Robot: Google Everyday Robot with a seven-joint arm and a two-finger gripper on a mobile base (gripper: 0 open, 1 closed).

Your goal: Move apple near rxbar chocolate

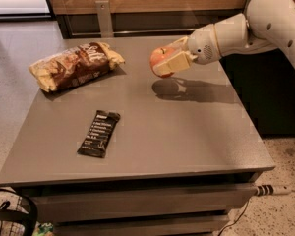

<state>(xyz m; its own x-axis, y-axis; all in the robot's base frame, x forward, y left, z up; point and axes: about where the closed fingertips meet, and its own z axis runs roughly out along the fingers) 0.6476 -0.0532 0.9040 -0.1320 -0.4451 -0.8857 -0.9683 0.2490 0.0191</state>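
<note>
My gripper [168,60] is shut on the red-orange apple [160,58] and holds it in the air above the right middle of the grey table [187,132]. The gripper's shadow falls on the tabletop just below it. The rxbar chocolate [99,133], a flat black bar with white text, lies on the table nearer the front left, well apart from the apple.
A crinkled tan-and-brown chip bag [76,65] lies at the table's back left. A wooden wall and a metal bracket [104,16] stand behind the table. A dark cabinet [265,92] is at the right. A cable [273,189] hangs near the front right corner.
</note>
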